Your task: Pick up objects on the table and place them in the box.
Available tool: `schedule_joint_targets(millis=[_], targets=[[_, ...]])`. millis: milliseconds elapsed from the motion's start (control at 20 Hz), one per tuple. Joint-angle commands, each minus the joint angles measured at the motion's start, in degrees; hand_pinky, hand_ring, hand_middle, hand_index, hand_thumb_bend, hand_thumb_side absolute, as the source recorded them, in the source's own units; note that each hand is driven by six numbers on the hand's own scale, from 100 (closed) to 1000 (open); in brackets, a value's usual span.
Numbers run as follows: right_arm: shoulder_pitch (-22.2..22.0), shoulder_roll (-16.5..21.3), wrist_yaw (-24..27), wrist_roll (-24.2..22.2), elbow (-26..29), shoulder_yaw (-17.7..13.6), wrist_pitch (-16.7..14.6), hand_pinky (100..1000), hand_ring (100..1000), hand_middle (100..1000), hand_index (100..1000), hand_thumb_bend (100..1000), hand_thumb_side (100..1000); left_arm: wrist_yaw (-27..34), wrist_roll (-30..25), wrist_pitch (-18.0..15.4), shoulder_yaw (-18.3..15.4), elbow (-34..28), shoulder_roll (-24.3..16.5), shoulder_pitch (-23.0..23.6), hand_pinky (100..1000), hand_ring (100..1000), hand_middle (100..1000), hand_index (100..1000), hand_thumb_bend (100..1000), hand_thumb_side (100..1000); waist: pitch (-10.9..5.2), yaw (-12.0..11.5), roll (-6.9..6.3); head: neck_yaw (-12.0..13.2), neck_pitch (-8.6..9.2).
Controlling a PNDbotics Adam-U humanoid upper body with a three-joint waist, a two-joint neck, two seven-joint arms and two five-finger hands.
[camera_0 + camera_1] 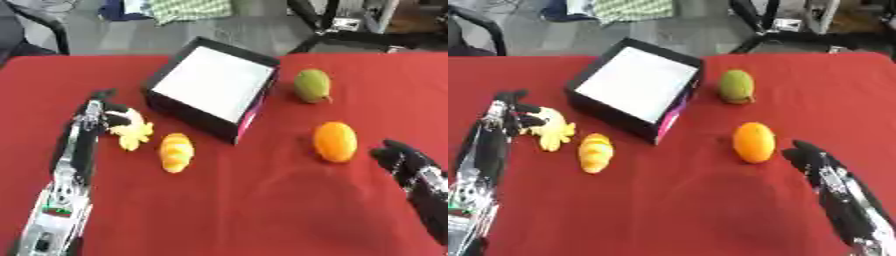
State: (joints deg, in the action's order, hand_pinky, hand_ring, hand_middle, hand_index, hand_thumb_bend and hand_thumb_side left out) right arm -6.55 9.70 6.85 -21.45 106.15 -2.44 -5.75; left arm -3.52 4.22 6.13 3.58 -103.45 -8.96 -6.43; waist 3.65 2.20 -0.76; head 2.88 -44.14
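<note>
A black box [164, 101] with a white inside stands at the table's middle back, turned askew. A yellow lobed object [134, 131] lies on the red cloth left of the box. My left hand [98, 111] is above its upper left end, with dark fingers open. An orange-yellow ridged piece like a croissant [176, 151] lies just right of the yellow object. A green fruit [311, 85] sits right of the box, and an orange [335, 141] lies nearer me. My right hand [404, 159] is open, a little to the right of the orange and apart from it.
The red tablecloth [262, 210] stretches bare in front of the fruit. Beyond the table's far edge are chair legs [52, 30], a checked cloth [188, 10] and a black frame [350, 35] on the floor.
</note>
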Motion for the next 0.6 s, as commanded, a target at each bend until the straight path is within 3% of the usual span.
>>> schedule_joint_targets(millis=[50, 400, 600], targets=[[0.4, 0.5, -0.2, -0.1, 0.9, -0.1, 0.1, 1000, 909, 759, 893, 100, 825, -0.4, -0.1, -0.1, -0.4, -0.6, -0.4, -0.6, 754, 558, 581, 847, 100, 972, -0.4, 0.0, -0.67, 0.1, 0.02], [0.5, 0.5, -0.2, -0.1, 0.9, -0.1, 0.1, 1000, 909, 759, 893, 100, 821, -0.8, 0.0, -0.1, -1.0, -0.8, -1.2, -1.1, 756, 559, 583, 850, 100, 959, -0.53, 0.1, -0.75, -0.1, 0.02], [0.5, 0.5, -0.3, -0.2, 0.7, -0.1, 0.1, 1000, 909, 759, 893, 100, 821, -3.0, -2.0, -0.2, -1.7, -1.9, -7.2, -2.7, 771, 593, 625, 887, 100, 852, -0.67, 0.4, -0.94, -0.4, 0.02]])
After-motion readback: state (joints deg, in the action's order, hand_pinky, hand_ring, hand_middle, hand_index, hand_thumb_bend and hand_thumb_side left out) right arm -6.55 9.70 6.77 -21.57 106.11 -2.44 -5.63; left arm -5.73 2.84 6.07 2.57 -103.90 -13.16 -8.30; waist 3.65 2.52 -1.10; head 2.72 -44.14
